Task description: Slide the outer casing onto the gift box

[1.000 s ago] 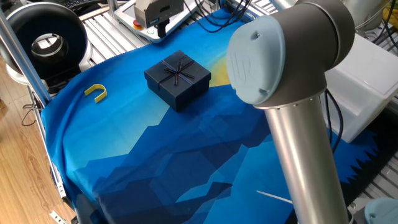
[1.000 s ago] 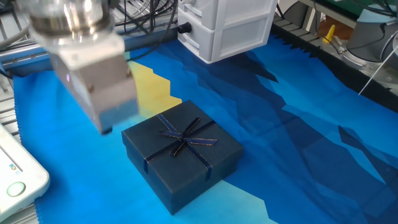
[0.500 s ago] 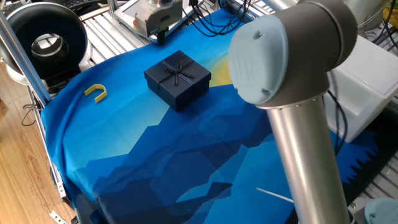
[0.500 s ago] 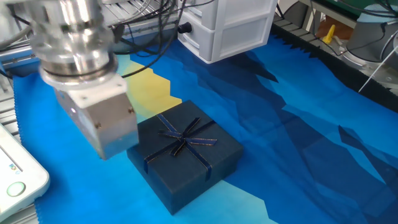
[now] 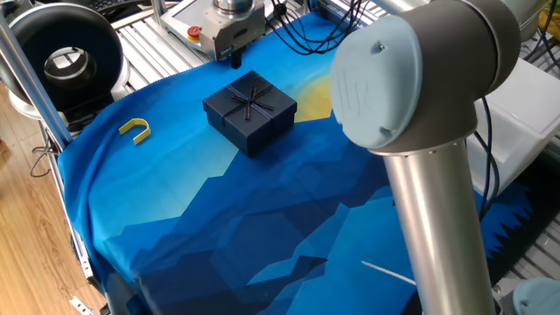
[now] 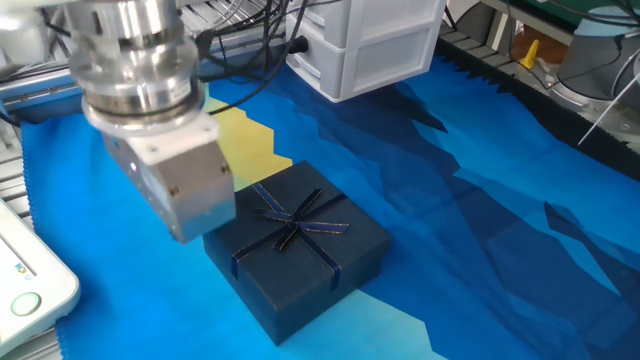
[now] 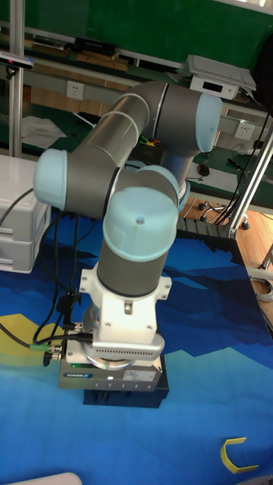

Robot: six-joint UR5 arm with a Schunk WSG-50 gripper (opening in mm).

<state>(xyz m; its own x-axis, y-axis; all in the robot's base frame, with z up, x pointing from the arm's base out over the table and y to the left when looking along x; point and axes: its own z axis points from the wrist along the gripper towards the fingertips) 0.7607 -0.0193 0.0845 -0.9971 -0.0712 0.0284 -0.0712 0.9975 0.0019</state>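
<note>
The UR5 arm (image 5: 437, 166) fills the near side of one fixed view, and its end effector (image 6: 185, 195) has shifted over the last second: from a spot off the outer casing's far side, towards the back edge of the table, it has come closer, so that in the other fixed view its grey body now overlaps the casing's back-left corner. The table (image 5: 245, 227), under its blue patterned cloth, carries the outer casing (image 6: 295, 245) towards the back, near the yellow patch of the cloth; the casing has not moved between pictures and sits flat, ribbon cross and bow (image 6: 298, 222) upward. No separate tray of the gift box shows anywhere, so the casing appears already seated over it, though the box itself is hidden. The fingers are nearly together; the body hides much of them. The approach suggests a final press or check on the casing, or a pass over it. A small yellow U-shaped piece (image 5: 135, 129) lies well apart near the table's left edge.
</note>
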